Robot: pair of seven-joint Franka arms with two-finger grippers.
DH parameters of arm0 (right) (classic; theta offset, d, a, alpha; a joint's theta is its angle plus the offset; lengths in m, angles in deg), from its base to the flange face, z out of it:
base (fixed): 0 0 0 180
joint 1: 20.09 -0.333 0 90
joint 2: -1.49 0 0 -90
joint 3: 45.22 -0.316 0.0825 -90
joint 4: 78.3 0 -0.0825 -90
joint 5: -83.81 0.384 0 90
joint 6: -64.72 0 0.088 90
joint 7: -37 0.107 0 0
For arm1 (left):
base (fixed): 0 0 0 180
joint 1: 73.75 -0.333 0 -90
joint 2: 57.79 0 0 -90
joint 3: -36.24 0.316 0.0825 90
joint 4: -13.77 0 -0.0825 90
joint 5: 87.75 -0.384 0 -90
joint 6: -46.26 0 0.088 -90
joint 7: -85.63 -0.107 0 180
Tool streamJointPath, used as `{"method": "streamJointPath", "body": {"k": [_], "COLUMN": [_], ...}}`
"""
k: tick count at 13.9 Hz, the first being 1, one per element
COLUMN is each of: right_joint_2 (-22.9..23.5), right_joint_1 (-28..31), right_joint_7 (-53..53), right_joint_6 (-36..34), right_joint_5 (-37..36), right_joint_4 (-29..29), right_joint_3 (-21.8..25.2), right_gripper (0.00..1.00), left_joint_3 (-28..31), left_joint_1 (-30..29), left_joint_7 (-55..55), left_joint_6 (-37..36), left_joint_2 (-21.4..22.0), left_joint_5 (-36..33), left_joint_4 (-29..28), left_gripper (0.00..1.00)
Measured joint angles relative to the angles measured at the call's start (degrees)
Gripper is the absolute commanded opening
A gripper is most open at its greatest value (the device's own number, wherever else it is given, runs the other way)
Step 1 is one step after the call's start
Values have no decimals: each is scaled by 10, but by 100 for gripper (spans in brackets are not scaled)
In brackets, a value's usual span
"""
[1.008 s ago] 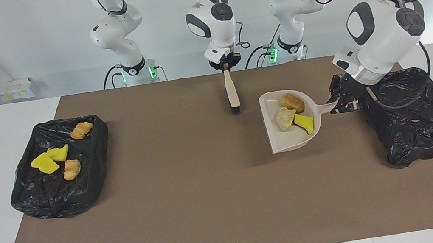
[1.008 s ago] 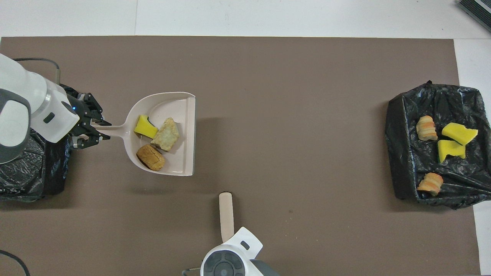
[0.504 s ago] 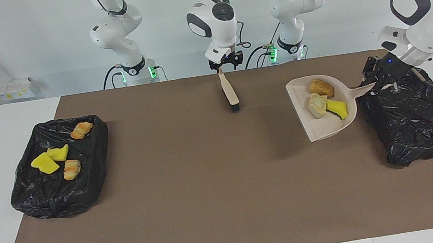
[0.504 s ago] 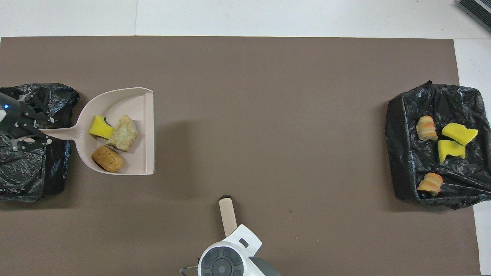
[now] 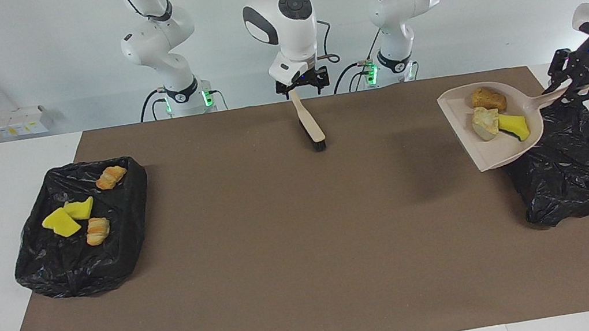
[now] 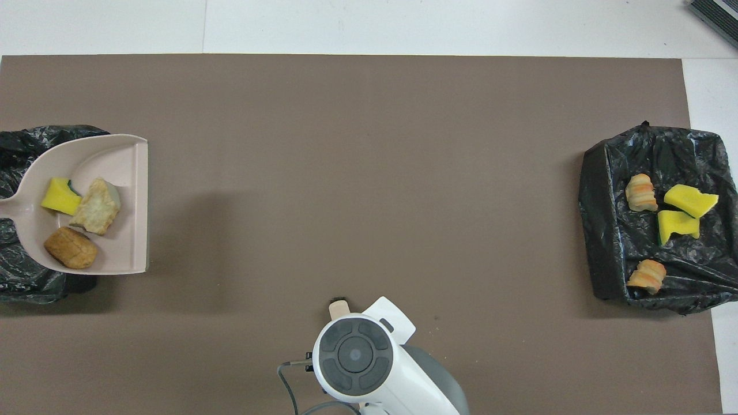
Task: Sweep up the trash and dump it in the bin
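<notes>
We hold dustpan in left gripper, frame right, over empty bin; three chunks undumped. Right gripper is open above brush.

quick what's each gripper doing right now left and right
Left gripper: closed on the dustpan handle, holding it raised over the black bin bag.
Right gripper: open above the brush handle, brush resting on the mat.

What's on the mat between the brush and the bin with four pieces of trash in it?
Nothing: from the brush to that bin, the brown mat is bare, clearest in the facing view.
</notes>
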Motion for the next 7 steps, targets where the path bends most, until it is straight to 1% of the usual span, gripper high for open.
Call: {"method": "streamJointPath", "body": {"k": [4, 7], "right_joint_2": [-1, -1], "right_joint_1": [68, 118], "right_joint_7": [-85, -161], "right_joint_6": [-73, -112], "right_joint_5": [-29, -57], "right_joint_4": [71, 112], "right_joint_3": [2, 3], "right_gripper": [100, 100], "left_joint_3": [1, 0], "left_joint_1": [-45, -61], "left_joint_7": [-37, -45], "left_joint_6": [6, 33], "left_joint_2": [0, -1], "left_joint_5": [-31, -82], "left_joint_4": [10, 22], "left_gripper": [0, 0]}}
